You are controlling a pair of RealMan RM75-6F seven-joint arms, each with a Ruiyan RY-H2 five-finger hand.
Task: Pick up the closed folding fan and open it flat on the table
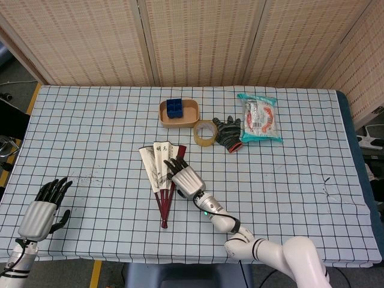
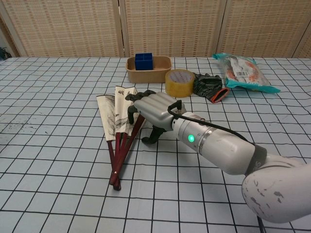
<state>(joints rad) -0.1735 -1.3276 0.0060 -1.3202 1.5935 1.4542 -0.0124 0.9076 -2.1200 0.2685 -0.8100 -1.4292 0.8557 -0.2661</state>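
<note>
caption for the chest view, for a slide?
Right hand reaches over the partly opened folding fan lying on the checked tablecloth.

A table [image 1: 288, 198] covered with a white cloth ruled in a dark grid fills most of the head view; the cloth hangs over the near edge at the bottom of the frame. Behind it, across the top, stands a folding screen [image 1: 198, 42] of woven tan panels in pale wooden frames. At the upper left a strip of grey floor [image 1: 18, 75] shows, and yellow tape [image 1: 96, 273] marks the floor at the lower left. The light is even and soft.
</note>
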